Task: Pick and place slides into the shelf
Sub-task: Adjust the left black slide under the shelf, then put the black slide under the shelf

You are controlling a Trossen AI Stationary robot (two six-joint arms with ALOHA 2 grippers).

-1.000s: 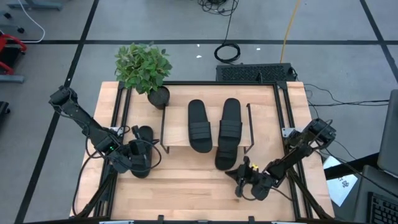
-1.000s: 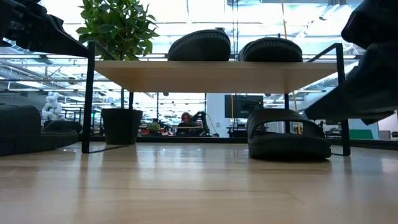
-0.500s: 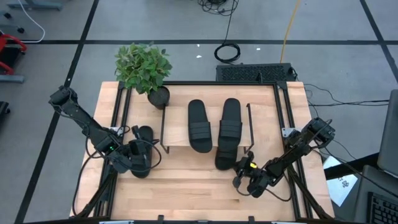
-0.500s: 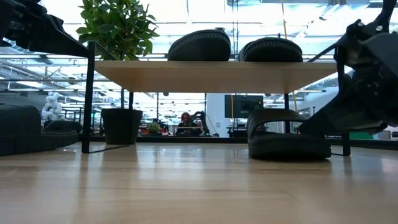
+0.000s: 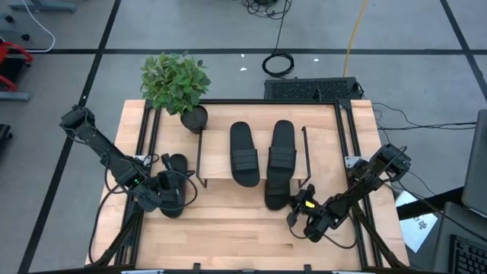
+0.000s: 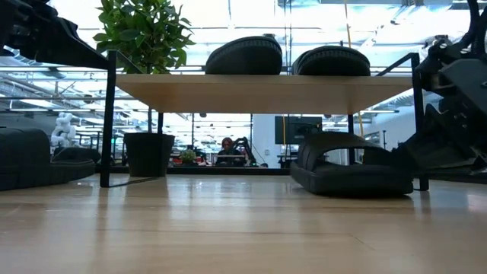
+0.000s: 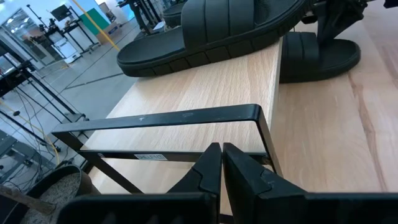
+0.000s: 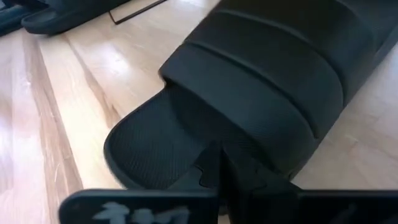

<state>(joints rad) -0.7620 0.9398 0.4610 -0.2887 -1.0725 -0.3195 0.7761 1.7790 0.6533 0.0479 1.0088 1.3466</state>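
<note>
The shelf [image 5: 217,164] stands mid-table on its wire legs, and two black slides [image 5: 244,152] [image 5: 282,148] lie flat on its board. A third slide [image 5: 275,186] lies on the table, half under the shelf's right part, its near end sticking out. My right gripper [image 5: 297,207] is shut at that end, also seen in the right wrist view [image 8: 219,163]. The fourth slide [image 5: 176,169] lies on the table left of the shelf. My left gripper [image 5: 176,190] is shut above it, and its wrist view [image 7: 221,158] faces the shelf's leg. My right gripper meets the third slide at the near end of its sole [image 8: 180,146], in front of the ribbed strap. The shut fingertips [image 8: 214,163] come in low from the table's near right, slanting down. The slide lies flat on the table.
A potted plant [image 5: 176,80] stands at the far left corner beside the shelf. Black frame rails [image 5: 344,144] run along the table's left and right sides. Bare wood [image 5: 228,228] stretches along the near edge between the arms.
My right gripper has moved toward the far edge and up to the third slide's near end. The slide has turned a little on the table and stretches farther left under the shelf in the low view.
</note>
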